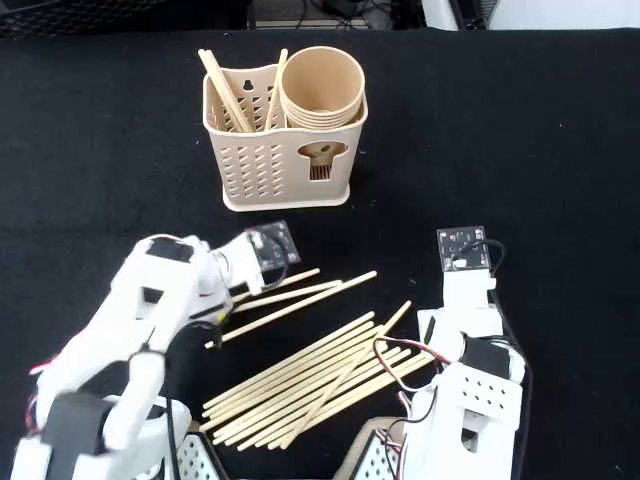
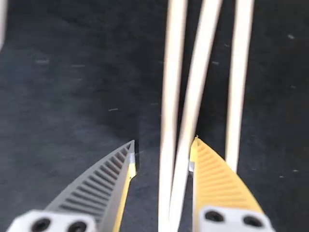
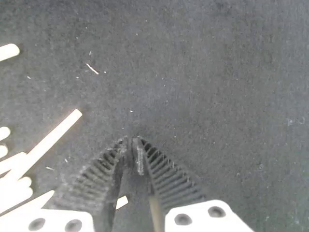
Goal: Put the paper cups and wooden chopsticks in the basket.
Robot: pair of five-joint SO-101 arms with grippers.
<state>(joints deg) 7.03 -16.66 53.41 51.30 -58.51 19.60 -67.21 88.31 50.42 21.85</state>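
Note:
The beige basket (image 1: 280,165) stands at the back centre, with stacked paper cups (image 1: 322,88) in one compartment and a few wooden chopsticks (image 1: 228,95) in the other. Several loose chopsticks (image 1: 310,385) lie on the black cloth in front. My left gripper (image 2: 164,145) is open low over the cloth, with two chopsticks (image 2: 175,96) running between its fingers and a third (image 2: 237,87) just outside the yellow finger (image 2: 212,179). My right gripper (image 3: 133,143) is shut on nothing, just above bare cloth beside the pile's ends (image 3: 53,135).
Black cloth (image 1: 520,150) covers the whole table. The left arm (image 1: 160,290) leans over the three chopsticks (image 1: 300,295) nearest the basket. The right arm (image 1: 470,310) stands at the pile's right end.

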